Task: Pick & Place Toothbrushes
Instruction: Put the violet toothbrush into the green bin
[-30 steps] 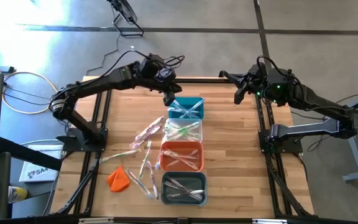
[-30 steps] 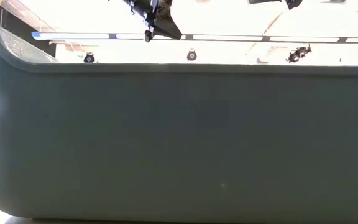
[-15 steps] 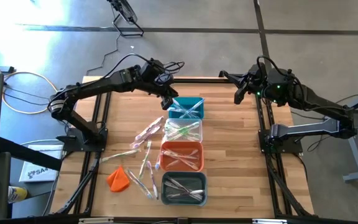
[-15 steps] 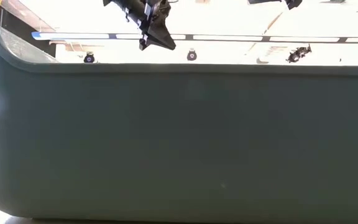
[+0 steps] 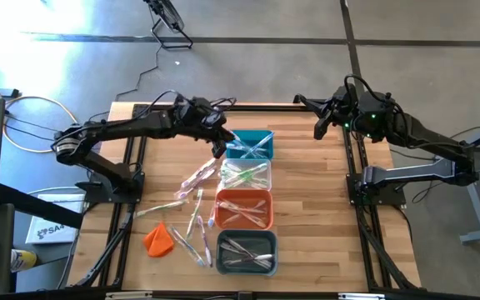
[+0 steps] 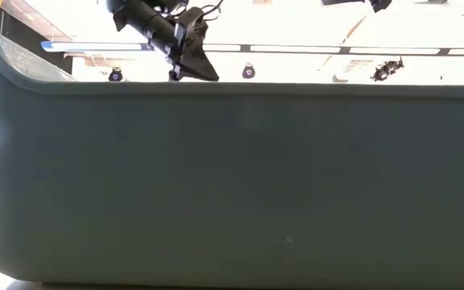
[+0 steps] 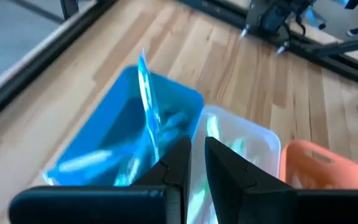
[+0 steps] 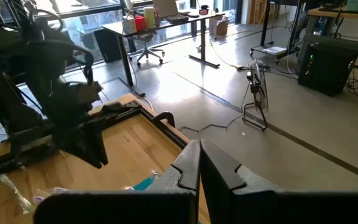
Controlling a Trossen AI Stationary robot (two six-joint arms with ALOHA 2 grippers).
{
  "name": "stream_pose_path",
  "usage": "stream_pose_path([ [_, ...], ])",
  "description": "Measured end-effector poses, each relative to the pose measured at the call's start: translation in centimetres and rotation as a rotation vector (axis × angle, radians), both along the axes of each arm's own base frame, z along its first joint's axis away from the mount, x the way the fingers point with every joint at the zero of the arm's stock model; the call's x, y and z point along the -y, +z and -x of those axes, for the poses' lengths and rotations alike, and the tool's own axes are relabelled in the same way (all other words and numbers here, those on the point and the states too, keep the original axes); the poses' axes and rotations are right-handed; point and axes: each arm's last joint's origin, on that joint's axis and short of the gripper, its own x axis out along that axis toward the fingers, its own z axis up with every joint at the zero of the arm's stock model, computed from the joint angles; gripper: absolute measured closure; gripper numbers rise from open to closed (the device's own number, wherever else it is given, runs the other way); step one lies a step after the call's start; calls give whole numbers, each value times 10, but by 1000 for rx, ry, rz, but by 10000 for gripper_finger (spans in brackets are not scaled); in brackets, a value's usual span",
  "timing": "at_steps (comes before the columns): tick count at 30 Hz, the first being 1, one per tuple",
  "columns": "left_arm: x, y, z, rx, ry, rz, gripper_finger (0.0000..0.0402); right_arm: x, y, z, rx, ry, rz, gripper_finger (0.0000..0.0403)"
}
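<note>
The left gripper (image 5: 217,150) hangs above the wooden surface (image 5: 307,200), just beside the left edge of the blue bin (image 5: 249,145). In the left wrist view its jaws stand nearly closed, a narrow gap between the fingers (image 7: 178,163), and nothing is visible between them. The left arm reaches in low from the left side of the surface.

Four bins form a column down the middle of the surface: the blue bin at the far end, then the clear bin (image 5: 246,175), the orange bin (image 5: 243,208) and the grey bin (image 5: 246,252) nearest the front edge. Each bin contains toothbrushes. In the left wrist view one light blue toothbrush (image 7: 148,99) stands tilted in the blue bin, its upper end above the rim.

The loose toothbrushes (image 5: 193,198) lie scattered on the surface to the left of the bins, from beside the clear bin down to beside the grey bin. An orange cloth-like lump (image 5: 158,239) lies on the surface near the lower end of that scatter.

The right gripper (image 5: 320,127) waits at the far right edge of the surface, well apart from the bins, with its jaws closed and empty.

In the low view a dark wall fills most of the picture; the left gripper and part of the right gripper show above it.
</note>
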Motion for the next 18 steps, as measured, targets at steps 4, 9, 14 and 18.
stream_pose_path([
  [4, 4, -6, 11, 33, 14, -4, 358, 0, -1, -1, -3, 0, -1, 399],
  [9, 9, 4, 33, 55, 77, -98, 358, 0, 0, -1, -3, 0, -1, 399],
  [14, 15, 13, 55, 38, 146, -158, 358, 0, 0, -1, -2, 0, -1, 399],
  [18, 19, 15, 67, 4, 171, -146, 358, 0, 0, -1, -1, 0, 0, 399],
])
